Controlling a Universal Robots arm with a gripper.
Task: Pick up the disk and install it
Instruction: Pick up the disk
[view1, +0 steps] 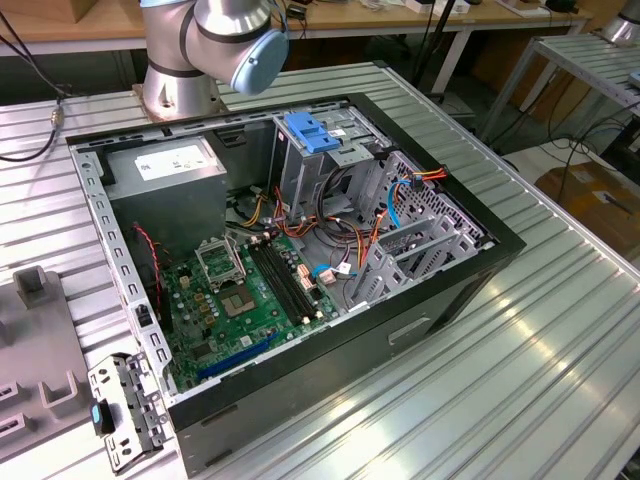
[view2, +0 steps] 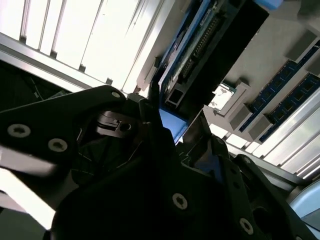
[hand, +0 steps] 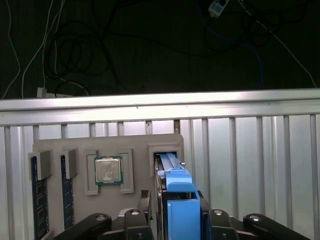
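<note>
The disk (hand: 176, 182) stands on edge in a slot of a grey parts tray (hand: 165, 142), its blue carrier rail facing the first wrist camera. My gripper (hand: 175, 202) straddles it, with a dark finger beside each flat side, closing but not yet shut on the disk. In the second wrist view the disk (view2: 200, 55) shows its dark circuit side and connector, and a blue piece of the carrier sits between the fingers of the gripper (view2: 172, 135). The disk still reaches down into the slot.
The tray also holds a processor (hand: 108, 170) and upright memory sticks (hand: 35, 200). In the exterior view an open computer case (view1: 500, 240) lies on the ribbed metal table, with a grey drive cage and blue latch (view1: 310, 135), behind it the arm's base (view1: 180, 70).
</note>
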